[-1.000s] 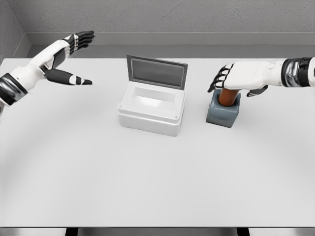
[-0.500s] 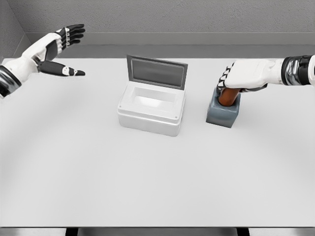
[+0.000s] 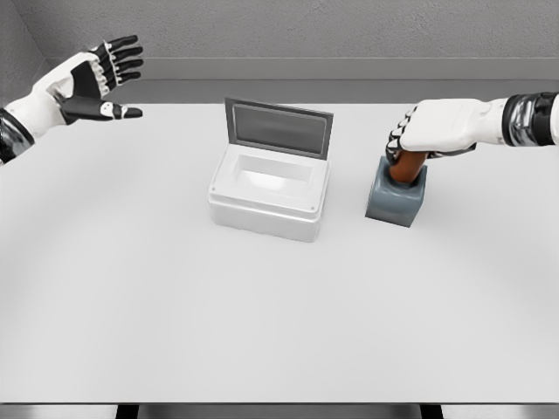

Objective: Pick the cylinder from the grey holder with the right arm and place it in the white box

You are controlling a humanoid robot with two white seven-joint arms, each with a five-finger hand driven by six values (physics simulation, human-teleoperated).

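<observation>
On the right side of the pale surface (image 3: 279,332), the right hand (image 3: 434,131) reaches in from the right edge and sits on top of the brown cylinder (image 3: 405,168), its dark-tipped fingers (image 3: 397,140) curled down around the cylinder's upper end in a grasp. The cylinder stands upright with its lower part inside the grey holder (image 3: 396,198), a small blue-grey block with a raised rim; only a short stretch of brown shows between the hand and the holder's top. To the left of the holder, near the middle of the surface and apart from it, sits the white box (image 3: 269,201), its cavity open to view and its grey lid (image 3: 278,127) standing up along the far edge. At the far left, well away from the box, the left hand (image 3: 90,77) hangs above the far edge of the surface with its fingers spread and its thumb pointing right, holding nothing. A grey wall (image 3: 349,35) runs behind the surface.
</observation>
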